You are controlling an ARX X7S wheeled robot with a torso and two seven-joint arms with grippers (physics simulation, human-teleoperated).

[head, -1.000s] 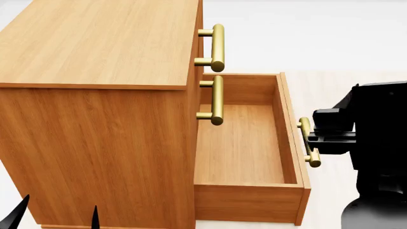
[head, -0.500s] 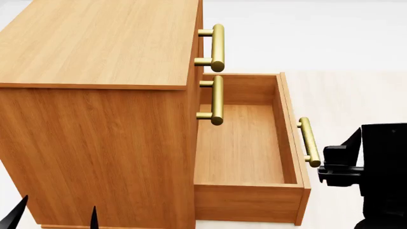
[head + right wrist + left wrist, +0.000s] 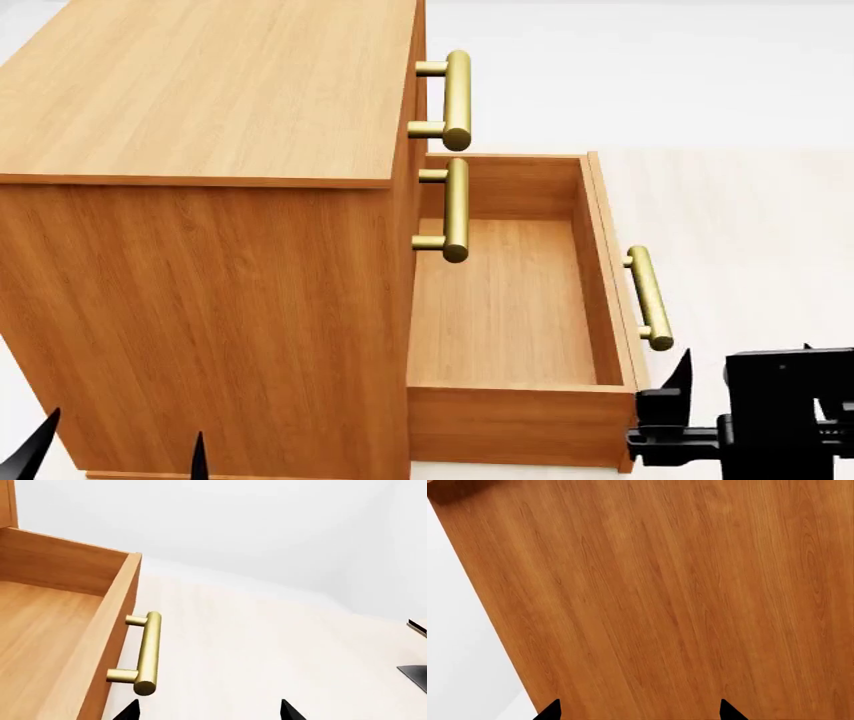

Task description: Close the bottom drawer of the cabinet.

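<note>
On pale floor [image 3: 747, 200], the bottom drawer [image 3: 514, 320] stays open; the right pincer [image 3: 667, 410], spread, has dropped toward lower right, off the handle [image 3: 649, 297].

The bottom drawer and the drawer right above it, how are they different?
The bottom drawer is pulled far out of the cabinet, so its bare wooden inside shows; the middle drawer is shut flush, with only the edge of its front showing. The bottom drawer's handle stands well out from the cabinet, while the middle drawer's handle stays close to its face. Both are orange-brown wood with one brass bar handle.
</note>
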